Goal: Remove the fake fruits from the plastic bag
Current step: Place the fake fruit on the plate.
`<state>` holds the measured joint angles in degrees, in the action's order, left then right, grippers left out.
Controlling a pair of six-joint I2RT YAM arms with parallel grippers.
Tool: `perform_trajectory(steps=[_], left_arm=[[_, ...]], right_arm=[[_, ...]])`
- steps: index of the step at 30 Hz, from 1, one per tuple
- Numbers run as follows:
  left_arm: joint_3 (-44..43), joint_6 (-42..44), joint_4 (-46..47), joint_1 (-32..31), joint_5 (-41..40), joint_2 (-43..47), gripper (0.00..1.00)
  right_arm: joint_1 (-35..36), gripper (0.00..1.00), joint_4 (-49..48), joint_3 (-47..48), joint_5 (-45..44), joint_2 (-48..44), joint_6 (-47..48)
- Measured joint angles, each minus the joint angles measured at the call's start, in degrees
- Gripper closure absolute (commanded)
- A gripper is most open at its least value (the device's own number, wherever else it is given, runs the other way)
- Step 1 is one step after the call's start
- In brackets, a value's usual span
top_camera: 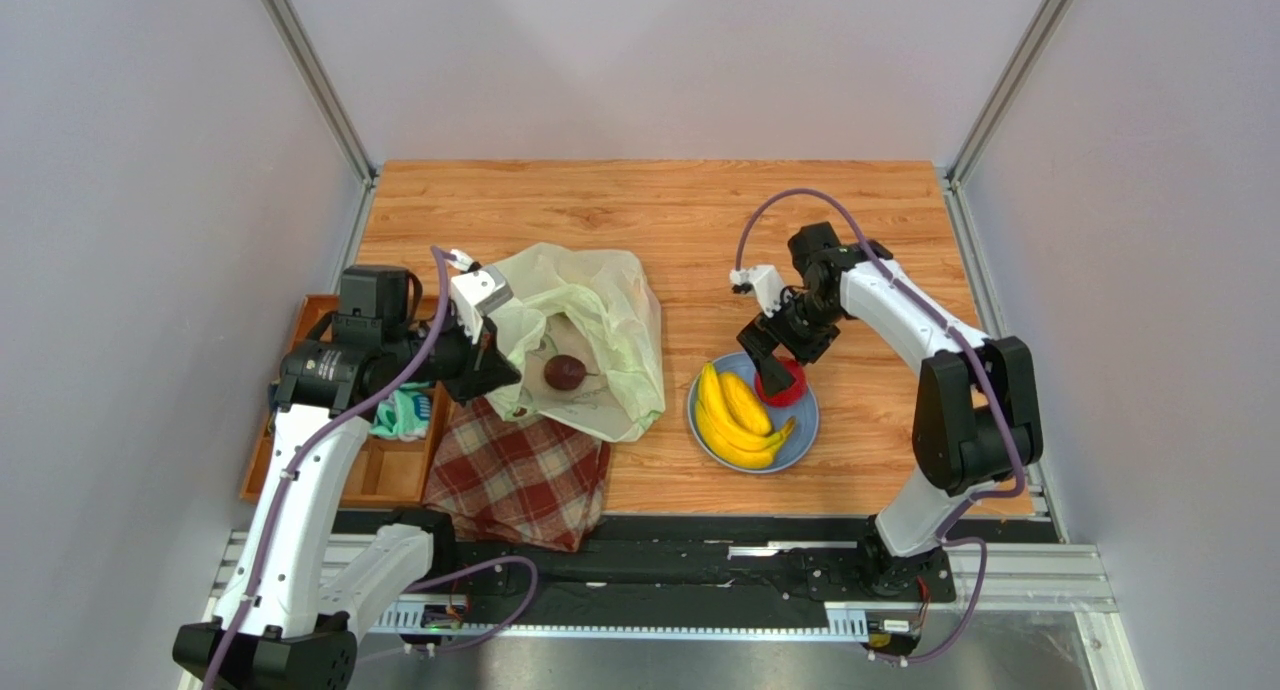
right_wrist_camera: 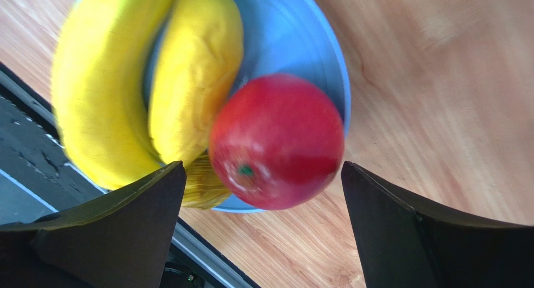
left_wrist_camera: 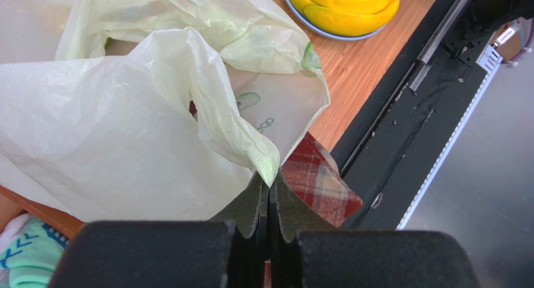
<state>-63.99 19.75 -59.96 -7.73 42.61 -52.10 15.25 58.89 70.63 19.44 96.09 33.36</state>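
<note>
The pale yellow-green plastic bag point(top_camera: 594, 330) lies at the table's left centre with a dark purple fruit point(top_camera: 565, 372) showing inside it. My left gripper point(top_camera: 496, 372) is shut on the bag's near edge point(left_wrist_camera: 266, 169) and holds it up. The yellow banana bunch point(top_camera: 736, 416) lies on the blue plate point(top_camera: 806, 426), with a red round fruit point(top_camera: 781, 386) at its far side. My right gripper point(top_camera: 774, 372) is open just above the red fruit point(right_wrist_camera: 277, 149), one finger on each side and apart from it. The other red fruit and the green one are hidden.
A red plaid cloth point(top_camera: 519, 477) lies under the bag's near side, reaching the table's front edge. A wooden tray point(top_camera: 271, 447) with a teal cloth point(top_camera: 400, 414) stands at the left edge. Grey walls enclose the table on three sides.
</note>
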Motion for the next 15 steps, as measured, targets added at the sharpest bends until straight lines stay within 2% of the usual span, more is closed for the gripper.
perform_trajectory(steps=[4, 6, 9, 12, 15], left_arm=[[-0.13, 1.44, -2.62, 0.02, -0.20, 0.11, 0.99], [-0.28, 2.67, -3.85, 0.07, -0.72, 0.33, 1.00], [-0.85, 5.01, -5.97, 0.59, -2.27, 1.01, 1.00], [-2.14, 6.71, -7.54, 1.90, -4.22, 1.27, 1.00], [-3.21, 8.17, -9.03, 3.02, -5.66, 1.53, 1.00]], right_arm=[[0.98, 0.00, 2.12, 7.23, 2.05, -2.64, -3.87], [2.89, 0.00, 1.81, 13.99, 3.19, -3.69, -7.04], [9.94, 0.04, -0.59, 22.67, 3.67, -3.54, -9.73], [17.81, 0.11, -2.45, 27.30, 4.46, -1.62, -10.32], [23.78, 0.13, -4.39, 29.51, 6.84, 3.02, -11.39]])
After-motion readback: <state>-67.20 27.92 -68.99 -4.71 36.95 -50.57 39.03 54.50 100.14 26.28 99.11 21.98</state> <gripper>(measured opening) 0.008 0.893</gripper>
